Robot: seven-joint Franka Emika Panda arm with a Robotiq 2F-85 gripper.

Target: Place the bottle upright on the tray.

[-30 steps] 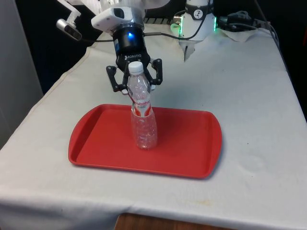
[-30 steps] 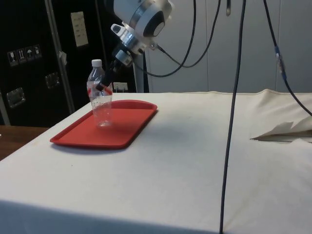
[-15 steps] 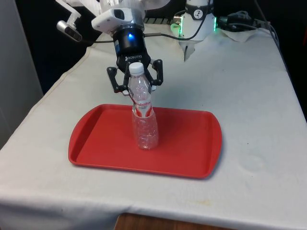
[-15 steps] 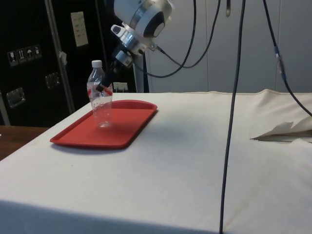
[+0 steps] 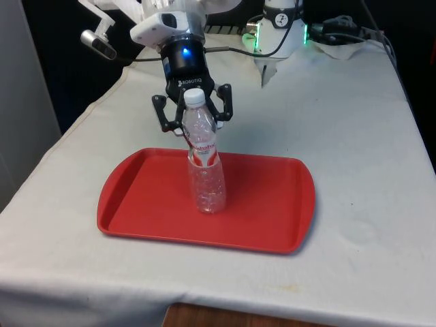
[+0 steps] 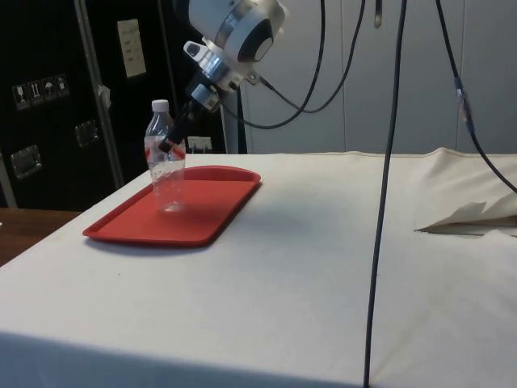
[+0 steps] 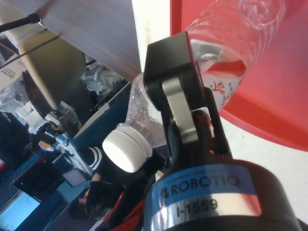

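Here the clear plastic water bottle (image 5: 205, 170) stands upright on the red tray (image 5: 143, 204), its base planted near the tray's middle, and the black two-finger gripper (image 5: 193, 122) sits directly behind the bottle's upper part. In the front view the linkages spread to either side of the neck, one finger (image 5: 163, 114) at each shoulder of the bottle, with their pads against the plastic, so the gripper reads as closed on the bottle. The bottle's white cap (image 5: 194, 97) rises just in front of the gripper's body, and the red-and-white label band (image 5: 203, 148) lies just below the fingertips.

From the side, the gripper (image 6: 173, 144) reaches down at a slant from the arm and ends right beside the bottle (image 6: 166, 166) at about label height, its fingertips against the plastic. The tray (image 6: 202, 218) lies flat on the white tablecloth (image 6: 323, 267), beneath and forward of the gripper.

In the wrist view the bottle (image 7: 240, 43) runs alongside one finger (image 7: 175, 96), its cap (image 7: 124, 150) close to the gripper's body and its ribbed lower part stretching away over the red tray (image 7: 284, 96). The label (image 7: 221, 82) sits just past that finger's tip.
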